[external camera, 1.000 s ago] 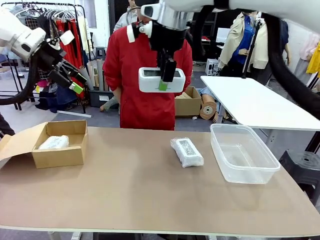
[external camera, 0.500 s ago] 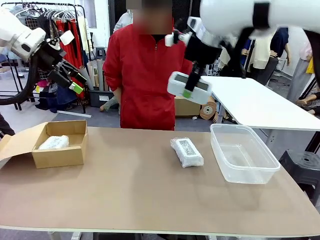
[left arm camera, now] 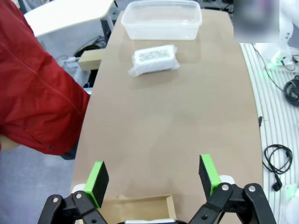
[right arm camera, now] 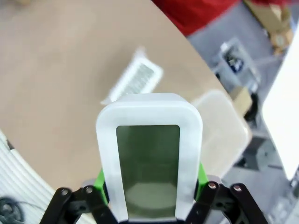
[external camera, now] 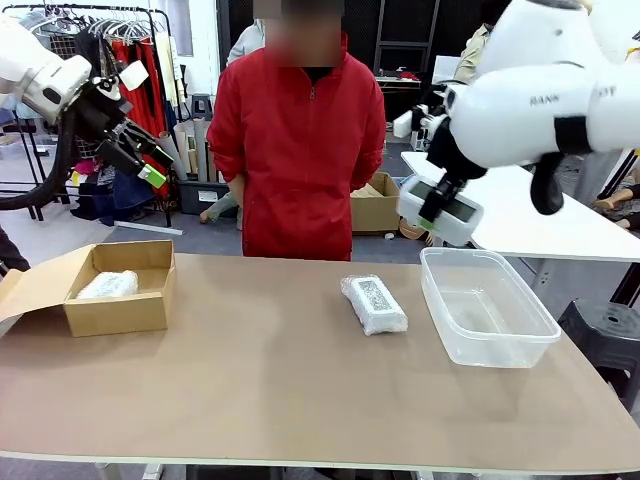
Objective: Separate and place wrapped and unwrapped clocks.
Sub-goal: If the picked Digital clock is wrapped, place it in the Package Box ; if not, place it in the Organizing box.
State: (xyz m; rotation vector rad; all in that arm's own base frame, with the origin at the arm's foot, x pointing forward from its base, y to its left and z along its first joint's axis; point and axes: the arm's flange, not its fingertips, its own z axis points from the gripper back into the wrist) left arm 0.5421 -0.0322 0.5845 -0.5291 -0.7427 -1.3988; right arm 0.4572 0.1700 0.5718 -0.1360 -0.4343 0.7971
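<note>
At the left end of the table we hold our left gripper (external camera: 150, 160) high in the air, its fingers spread wide with nothing in them, and below it one wrapped clock (external camera: 107, 285) lies inside the open brown box (external camera: 120, 312). In the middle of the table the other wrapped clock (external camera: 373, 303) lies flat, just left of the clear tub (external camera: 500, 350). On the right, our right gripper (external camera: 432, 214) squeezes the white clock (external camera: 456, 212) tight, up in the air near the tub's far side.

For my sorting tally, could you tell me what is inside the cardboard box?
One wrapped clock lies inside the cardboard box; its front wall hides the rest of the floor.
</note>
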